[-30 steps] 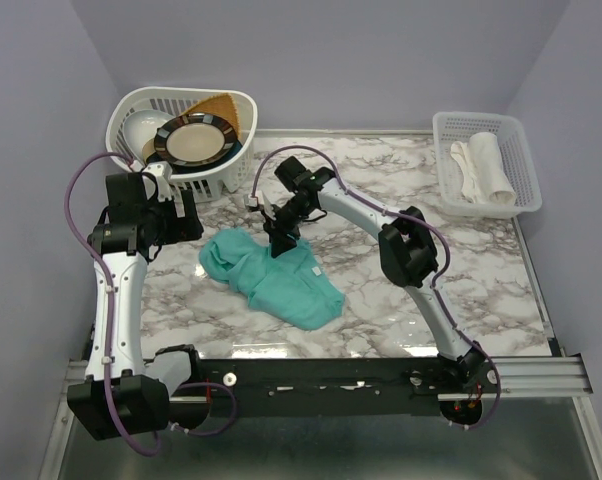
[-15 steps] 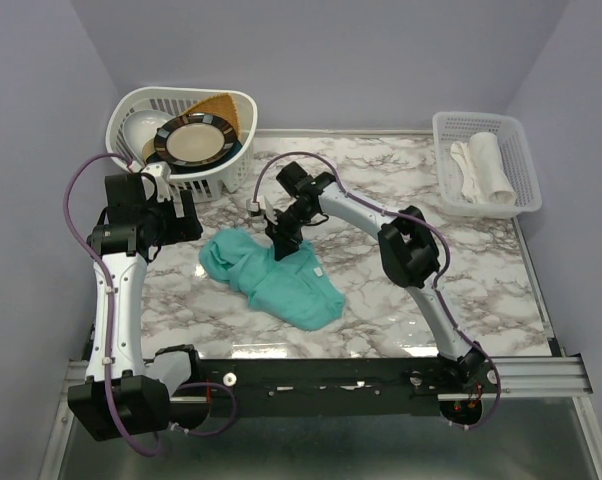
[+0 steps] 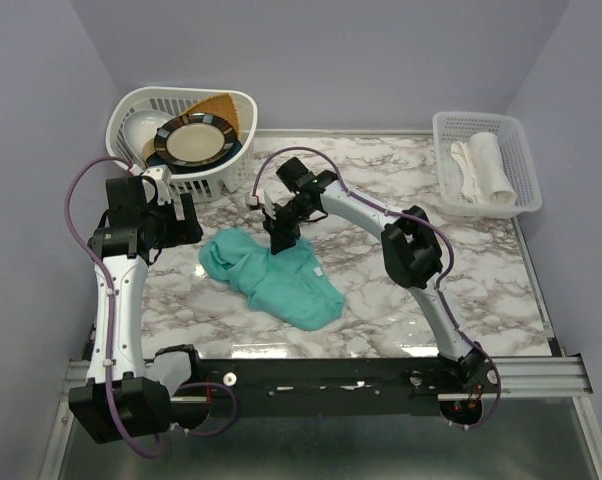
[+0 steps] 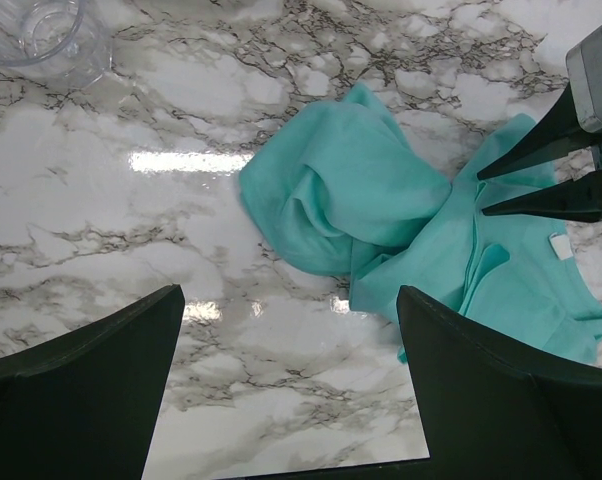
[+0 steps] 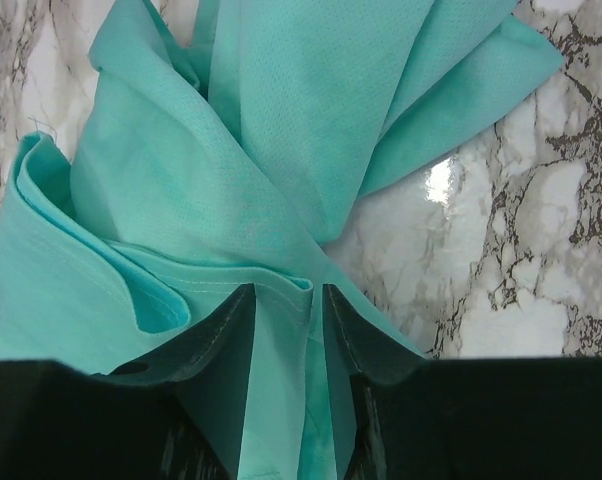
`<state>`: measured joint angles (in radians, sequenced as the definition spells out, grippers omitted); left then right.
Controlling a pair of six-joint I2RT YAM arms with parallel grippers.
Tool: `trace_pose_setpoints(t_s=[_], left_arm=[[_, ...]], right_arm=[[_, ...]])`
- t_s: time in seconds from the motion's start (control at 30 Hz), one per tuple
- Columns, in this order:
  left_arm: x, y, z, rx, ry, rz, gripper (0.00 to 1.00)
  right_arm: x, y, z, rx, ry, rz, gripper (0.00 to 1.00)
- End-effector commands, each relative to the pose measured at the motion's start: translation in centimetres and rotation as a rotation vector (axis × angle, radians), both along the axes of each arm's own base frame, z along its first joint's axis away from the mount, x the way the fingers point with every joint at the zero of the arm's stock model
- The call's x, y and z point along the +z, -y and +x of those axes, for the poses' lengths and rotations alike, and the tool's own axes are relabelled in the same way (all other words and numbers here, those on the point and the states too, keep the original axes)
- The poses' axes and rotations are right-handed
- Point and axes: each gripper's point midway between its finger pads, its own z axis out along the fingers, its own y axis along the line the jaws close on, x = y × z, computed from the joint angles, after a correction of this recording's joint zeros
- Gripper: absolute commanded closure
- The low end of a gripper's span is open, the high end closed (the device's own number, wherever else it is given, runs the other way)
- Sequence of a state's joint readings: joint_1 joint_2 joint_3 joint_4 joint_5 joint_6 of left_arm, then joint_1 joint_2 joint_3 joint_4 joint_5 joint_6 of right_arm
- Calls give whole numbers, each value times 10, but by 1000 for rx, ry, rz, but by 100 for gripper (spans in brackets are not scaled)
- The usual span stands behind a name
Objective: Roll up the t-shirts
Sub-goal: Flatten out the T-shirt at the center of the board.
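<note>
the right claw [image 5: 286, 295] is closing on the far edge of the t-shirt [image 3: 271, 275], barely shifting since a moment ago. the left claw [image 4: 289, 295] is hovering spread to the left of it; rolling is not starting yet.

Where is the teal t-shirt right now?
Top view: the t-shirt lies crumpled left of centre on the marble table, in front of the white dish basket, its far edge under the right gripper's still-open fingers.

In your right wrist view, the t-shirt [image 5: 281, 150] runs past the top and left edges. Your left wrist view cuts off the clear container [image 4: 41, 35] at top and the right gripper [image 4: 480, 194] at right.
</note>
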<state>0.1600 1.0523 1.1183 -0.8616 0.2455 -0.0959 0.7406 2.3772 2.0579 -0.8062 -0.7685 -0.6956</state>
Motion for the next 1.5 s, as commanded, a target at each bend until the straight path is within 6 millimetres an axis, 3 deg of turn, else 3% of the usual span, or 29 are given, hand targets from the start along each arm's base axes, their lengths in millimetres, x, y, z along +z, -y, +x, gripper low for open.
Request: trace_pose_setpoints(t_s=[0.0, 0.1, 0.13, 0.27, 0.37, 0.43, 0.5, 0.53, 0.6, 0.63, 0.8, 0.87, 1.1, 1.17, 1.3, 1.47], left_arm=[[2, 2, -1, -6, 20, -20, 2], [2, 2, -1, -7, 20, -21, 2], [2, 3, 0, -8, 20, -22, 2], [4, 1, 3, -21, 29, -7, 2], [2, 8, 9, -90, 39, -14, 2], [1, 21, 12, -230, 71, -16, 2], [-13, 27, 13, -351, 63, 10, 2], [-18, 33, 12, -408, 58, 17, 2], [-33, 37, 11, -492, 16, 31, 3], [-37, 37, 12, -554, 17, 64, 4], [-41, 35, 24, -681, 10, 114, 5], [-37, 33, 31, -723, 30, 145, 5], [-54, 58, 31, -896, 25, 174, 5], [-71, 74, 27, -946, -12, 210, 5], [-92, 101, 20, -1052, -47, 234, 8], [-129, 101, 21, -1005, -116, 307, 8]], right_arm=[[24, -4, 1, 11, 27, 37, 59], [22, -3, -2, 17, 17, 31, 63], [22, -2, -2, 19, 16, 29, 72], [34, 2, 1, 12, 38, 14, 90], [74, 13, 5, -17, 116, 37, 95], [119, 25, 1, -41, 196, 77, 99], [148, 36, -4, -62, 244, 100, 99], [182, 49, -14, -78, 289, 133, 99], [211, 65, -22, -101, 329, 155, 99], [234, 78, -30, -125, 372, 169, 99], [281, 120, -25, -286, 512, 172, 99], [290, 134, -21, -347, 552, 154, 99], [261, 177, -3, -553, 598, 32, 99], [244, 196, 5, -612, 610, -36, 99], [237, 237, 21, -751, 560, -75, 99], [228, 251, 24, -786, 550, -86, 99]])
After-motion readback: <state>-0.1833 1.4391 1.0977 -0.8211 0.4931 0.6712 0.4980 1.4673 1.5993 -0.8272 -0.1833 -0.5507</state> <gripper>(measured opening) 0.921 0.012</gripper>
